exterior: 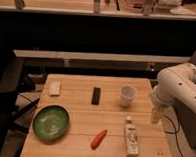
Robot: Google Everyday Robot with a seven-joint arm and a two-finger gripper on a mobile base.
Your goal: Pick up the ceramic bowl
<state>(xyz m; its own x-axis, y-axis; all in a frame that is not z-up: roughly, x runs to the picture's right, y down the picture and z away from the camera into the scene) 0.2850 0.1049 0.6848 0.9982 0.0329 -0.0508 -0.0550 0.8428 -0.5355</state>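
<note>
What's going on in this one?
A one-armed robot stands at the right edge of a wooden table, its gripper pointing down just past that edge, near the white cup and a bottle lying on its side. The green ceramic bowl sits untouched at the front left, across the table from the gripper. The pickup has not started.

ceramic bowl (50,122) front-left | cup (128,95) back-right | gripper (156,116) right edge (beside bottle (131,138))
</note>
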